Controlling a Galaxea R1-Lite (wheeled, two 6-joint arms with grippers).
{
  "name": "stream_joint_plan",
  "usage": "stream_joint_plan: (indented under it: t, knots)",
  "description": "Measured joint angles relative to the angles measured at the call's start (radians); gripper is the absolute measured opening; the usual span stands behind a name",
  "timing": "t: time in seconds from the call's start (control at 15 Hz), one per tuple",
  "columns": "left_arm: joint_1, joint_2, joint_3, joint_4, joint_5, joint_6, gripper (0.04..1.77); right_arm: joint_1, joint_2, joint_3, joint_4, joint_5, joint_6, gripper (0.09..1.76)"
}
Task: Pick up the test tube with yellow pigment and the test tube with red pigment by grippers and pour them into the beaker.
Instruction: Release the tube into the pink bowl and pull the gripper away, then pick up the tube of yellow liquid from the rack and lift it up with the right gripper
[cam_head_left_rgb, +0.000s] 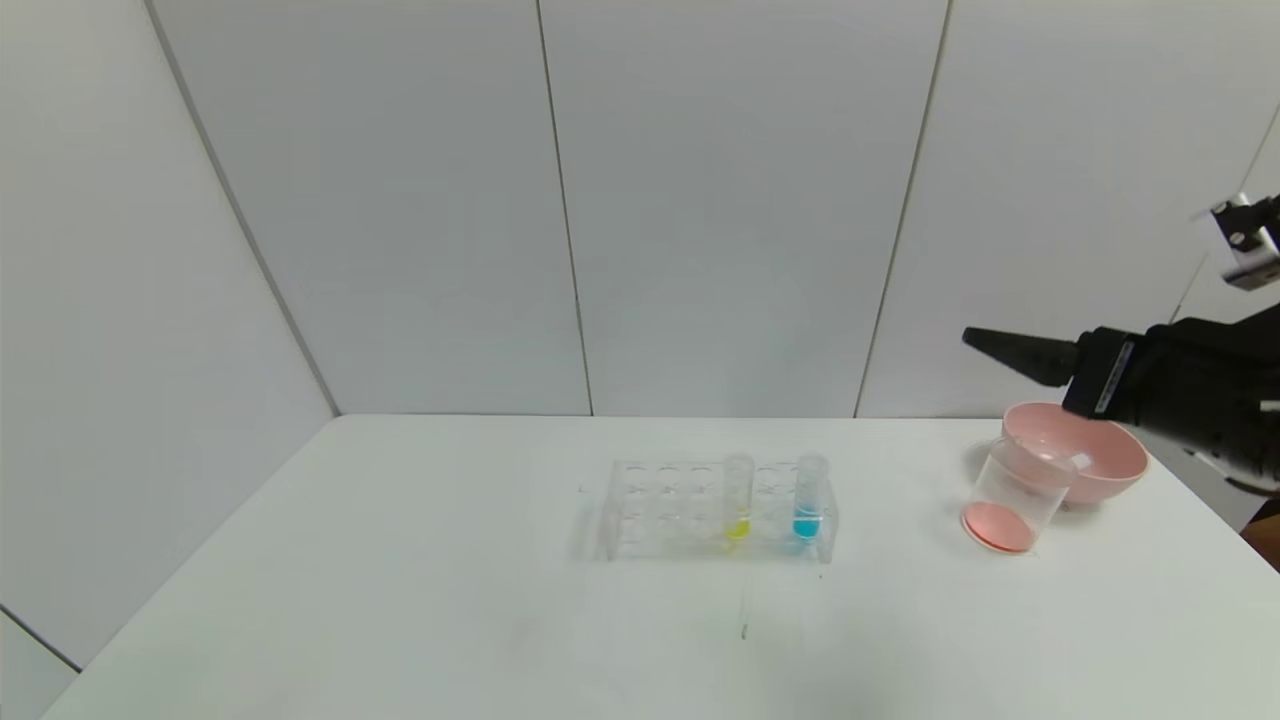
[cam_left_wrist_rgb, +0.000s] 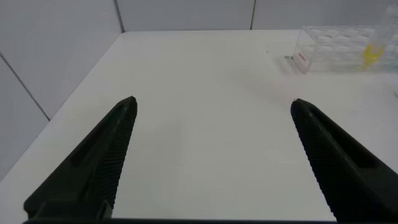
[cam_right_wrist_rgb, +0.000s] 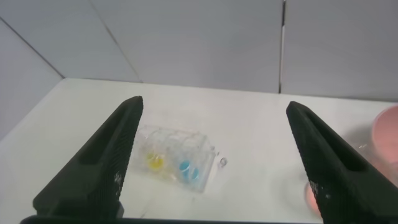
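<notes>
The yellow-pigment test tube (cam_head_left_rgb: 738, 500) stands upright in the clear rack (cam_head_left_rgb: 660, 505) at mid-table; it also shows in the left wrist view (cam_left_wrist_rgb: 372, 53) and the right wrist view (cam_right_wrist_rgb: 154, 162). The red-pigment test tube is out of view. The beaker (cam_head_left_rgb: 1015, 495) stands on the right of the table with orange-red liquid at its bottom. My right gripper (cam_head_left_rgb: 985, 342) hangs open and empty in the air above the beaker (cam_right_wrist_rgb: 309, 196), pointing toward the rack (cam_right_wrist_rgb: 193, 144). My left gripper (cam_left_wrist_rgb: 214, 101) is open and empty above bare table, left of the rack (cam_left_wrist_rgb: 329, 50).
A blue-liquid tube (cam_head_left_rgb: 808, 498) stands in the rack to the right of the yellow one. A pink bowl (cam_head_left_rgb: 1085, 450) sits right behind the beaker near the table's right edge. White walls stand behind the table.
</notes>
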Motion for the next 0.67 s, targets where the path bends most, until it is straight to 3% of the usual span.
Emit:
stream_joint_plan:
  t: [0.13, 0.4, 0.53, 0.67]
  knots:
    - [0.000, 0.000, 0.000, 0.000, 0.000, 0.000, 1.76, 0.226, -0.073, 0.140, -0.047, -0.211, 0.029, 1.66]
    - [0.000, 0.000, 0.000, 0.000, 0.000, 0.000, 1.76, 0.630, -0.123, 0.440, -0.294, -0.601, 0.049, 1.68]
    - [0.000, 0.000, 0.000, 0.000, 0.000, 0.000, 1.76, 0.746, -0.080, 0.503, -0.370, -0.712, 0.050, 1.69]
    - [0.000, 0.000, 0.000, 0.000, 0.000, 0.000, 1.76, 0.822, -0.003, 0.522, -0.441, -0.763, 0.051, 1.69]
